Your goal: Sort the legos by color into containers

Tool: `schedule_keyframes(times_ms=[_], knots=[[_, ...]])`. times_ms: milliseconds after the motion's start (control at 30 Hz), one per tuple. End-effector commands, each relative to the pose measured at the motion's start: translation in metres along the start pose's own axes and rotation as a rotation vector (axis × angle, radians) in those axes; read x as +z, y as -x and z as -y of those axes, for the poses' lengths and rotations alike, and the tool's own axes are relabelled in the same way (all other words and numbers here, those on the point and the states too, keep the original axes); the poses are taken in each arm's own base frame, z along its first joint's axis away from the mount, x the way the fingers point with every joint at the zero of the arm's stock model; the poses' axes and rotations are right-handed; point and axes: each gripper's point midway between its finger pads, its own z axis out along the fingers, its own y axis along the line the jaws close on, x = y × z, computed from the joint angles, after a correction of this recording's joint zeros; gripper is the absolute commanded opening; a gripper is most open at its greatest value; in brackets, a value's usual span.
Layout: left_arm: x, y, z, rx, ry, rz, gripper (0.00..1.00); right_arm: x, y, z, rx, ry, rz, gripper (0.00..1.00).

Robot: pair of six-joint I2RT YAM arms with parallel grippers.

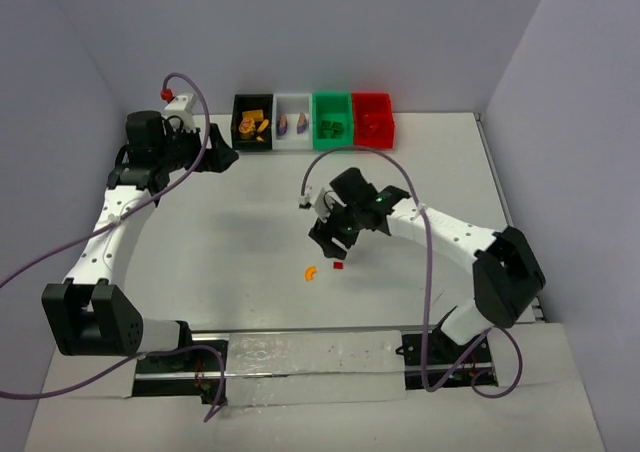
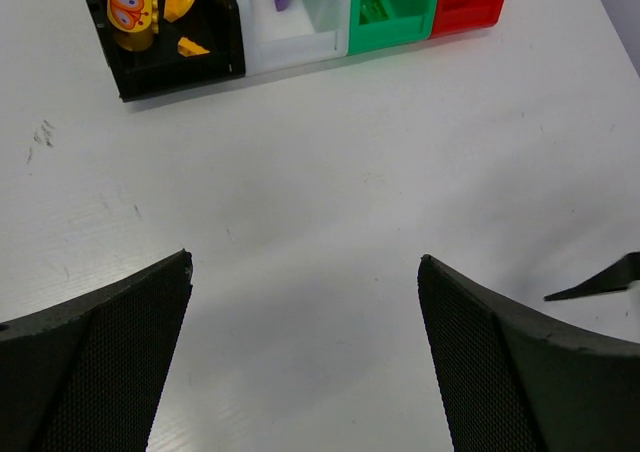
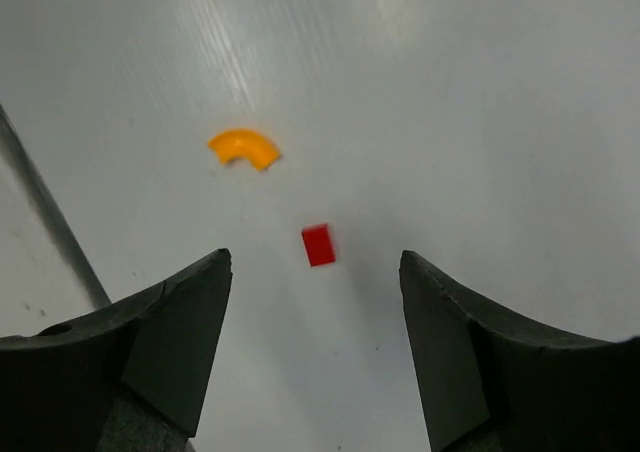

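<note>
Step in hand: two loose legos are left on the desk point(image 1: 200, 272); you are lining up to pick the red brick point(image 3: 318, 244), and I judge the sorting nearly done
Red brick: it lies flat on the desk, below the gap between the right gripper's jaws, touching neither
Orange curved piece point(image 3: 244, 148): it sits near the red brick but apart from it, to the left in the top view and outside the jaws
Right gripper point(image 3: 313, 257): the jaws stand apart and empty, above the brick
Next move: you would come straight down, close on the brick alone, then carry it to the red bin point(image 1: 371, 118)
In the way: the curved piece is close enough that a crooked descent could knock it; the desk from here to the bins is otherwise bare
Left gripper point(image 2: 305, 352): it is spread wide and holds nothing, hanging over bare desk just in front of the black bin point(image 1: 253, 120), well away from your route
Bins, far edge: black, white bin point(image 1: 293, 120), green bin point(image 1: 332, 119) and red stand touching in a row
Contents: the black one has orange-yellow pieces, the white one purple, the green one green; what is in the red one you cannot tell clearly from here
</note>
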Motion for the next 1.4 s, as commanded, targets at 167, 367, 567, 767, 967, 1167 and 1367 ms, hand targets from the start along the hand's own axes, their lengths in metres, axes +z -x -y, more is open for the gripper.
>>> schedule_keyframes(times_ms=[167,367,567,767,967,1167,1367], knots=[[-0.014,0.012,0.010,0.026,-0.033,0.037,0.99,0.042,-0.053,-0.009,-0.009,-0.063,-0.231,0.66],[-0.012,0.010,0.007,0.029,-0.023,0.033,0.99,0.056,-0.067,-0.013,-0.016,-0.030,-0.282,0.64],[-0.010,0.010,0.005,0.027,-0.020,0.031,0.99,0.065,-0.079,-0.007,-0.037,-0.055,-0.314,0.61],[-0.009,0.012,0.003,0.029,-0.010,0.033,0.99,0.072,-0.082,-0.007,-0.057,-0.044,-0.324,0.44],[-0.007,0.012,0.000,0.030,0.005,0.032,0.99,0.070,-0.087,-0.004,-0.079,-0.069,-0.341,0.23],[-0.003,0.010,-0.001,0.025,-0.007,0.024,0.99,0.041,-0.033,0.043,-0.036,-0.207,-0.208,0.00],[0.005,-0.001,-0.005,-0.018,0.010,0.020,0.99,-0.027,0.067,0.194,0.272,-0.507,0.100,0.00]])
